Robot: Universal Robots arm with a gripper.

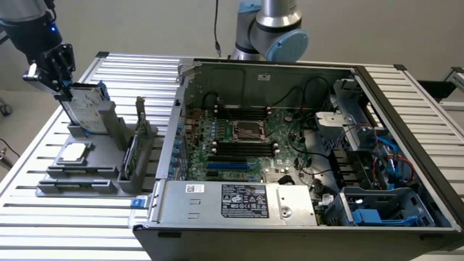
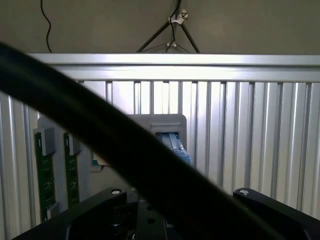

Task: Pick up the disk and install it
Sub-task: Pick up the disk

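- The open computer case takes up the middle and the exterior view's right.
- A grey stand sits just beside it, on the exterior view's left.
- The disk stands on edge at the stand's far end. Being metal, it is likely heavy, rigid, smooth-faced and sensitive to knocks.
- The gripper is clamped on the disk's upper end, across its flat faces, which looks a sounder hold than the plastic blue rails.

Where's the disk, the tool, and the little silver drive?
the disk (image 1: 86,104): exterior view, on its silver face
the tool (image 1: 62,88): exterior view, at its tip
the little silver drive (image 1: 75,154): exterior view, on its pale label
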